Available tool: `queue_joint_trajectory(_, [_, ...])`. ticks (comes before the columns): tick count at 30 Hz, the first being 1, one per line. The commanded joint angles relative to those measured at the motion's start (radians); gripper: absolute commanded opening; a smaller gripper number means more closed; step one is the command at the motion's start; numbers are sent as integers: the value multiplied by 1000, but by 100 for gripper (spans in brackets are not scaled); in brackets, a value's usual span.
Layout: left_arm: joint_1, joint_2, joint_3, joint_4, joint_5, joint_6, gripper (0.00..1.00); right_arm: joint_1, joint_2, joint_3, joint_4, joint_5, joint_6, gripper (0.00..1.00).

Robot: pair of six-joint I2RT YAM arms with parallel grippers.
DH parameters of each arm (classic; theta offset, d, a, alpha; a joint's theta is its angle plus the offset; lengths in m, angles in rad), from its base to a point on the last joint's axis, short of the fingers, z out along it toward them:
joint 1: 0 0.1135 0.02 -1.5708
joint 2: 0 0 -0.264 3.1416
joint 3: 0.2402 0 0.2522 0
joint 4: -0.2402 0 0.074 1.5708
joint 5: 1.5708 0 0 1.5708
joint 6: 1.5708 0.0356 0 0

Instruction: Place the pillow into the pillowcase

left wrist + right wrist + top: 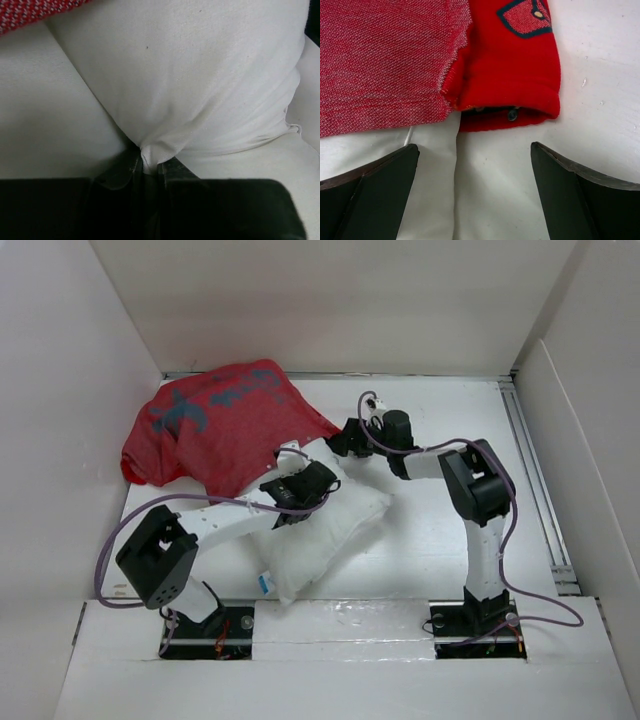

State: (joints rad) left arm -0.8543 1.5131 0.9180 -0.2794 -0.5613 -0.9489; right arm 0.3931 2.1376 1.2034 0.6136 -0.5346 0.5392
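Pillowcase (215,420) bunched at the far left of the bench (440,530), dull red face up, grey-blue marks showing. Pillow (330,530) lies on a diagonal, near end toward the arm bases, far end meeting the pillowcase's lower edge; cannot tell whether it is inside or only under. Small white-and-blue tag (263,583) at the near end. Left gripper (298,483) sits down on the pillow's upper part, just beside the red edge; jaws not readable from above. Right gripper (347,438) low at the pillowcase's right corner, pointing left, near the pillow's far end. White walls (330,300) on three sides.
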Motion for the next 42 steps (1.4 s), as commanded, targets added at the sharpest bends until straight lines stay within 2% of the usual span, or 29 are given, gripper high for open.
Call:
queue_joint_trajectory(1, [4,134,-94,-224,72,-42,0,24,-89,22,25,74,-28,98])
queue_joint_trajectory(3, [4,157,-85,-224,72,-42,0,48,-116,22,-64,178,-103,98])
queue_joint_trajectory(7, [4,157,-85,-179,97,-13,0,79,-79,190,-276,269,-226,98])
queue_joint_trajectory(14, [4,127,-85,-168,106,19,0,89,91,481,-538,197,-357,100])
queue_joint_trajectory(17, [4,117,-85,-168,106,19,0,89,137,542,-609,179,-377,95])
queue_joint_trajectory(20, [4,108,-85,-168,106,29,0,79,165,591,-635,154,-377,61])
queue_joint_trajectory(21, [4,108,-85,-168,106,29,0,79,165,591,-635,154,-377,53])
queue_joint_trajectory(22, [4,108,-85,-159,106,38,0,79,165,581,-615,154,-377,3])
queue_joint_trajectory(23, [4,108,-73,-159,106,38,0,79,165,581,-615,163,-377,3])
queue_joint_trajectory(27, [4,119,-42,-170,95,48,0,70,72,467,-534,234,-335,0])
queue_joint_trajectory(28, [14,133,-10,-185,68,64,0,52,-55,306,-475,275,-290,0])
queue_joint_trajectory(29, [14,142,-10,-185,54,64,0,52,-56,305,-474,275,-259,0])
queue_joint_trajectory(30, [23,153,14,-214,38,76,0,29,-109,235,-394,309,-224,0])
queue_joint_trajectory(31, [32,165,71,-228,20,85,0,14,-164,93,-359,332,-184,0])
queue_joint_trajectory(33, [66,199,129,-238,-14,113,0,-20,-335,-38,-322,363,-61,0])
queue_joint_trajectory(36, [115,255,264,-238,-14,194,0,-66,-543,-272,-227,311,49,0])
queue_joint_trajectory(38, [115,285,387,-271,-25,219,0,-77,-634,-353,-215,266,83,0])
queue_joint_trajectory(39, [124,312,430,-282,-25,228,0,-68,-697,-364,-215,237,96,0])
queue_joint_trajectory(42, [124,348,574,-326,-37,178,0,-4,-748,-351,-314,174,78,0])
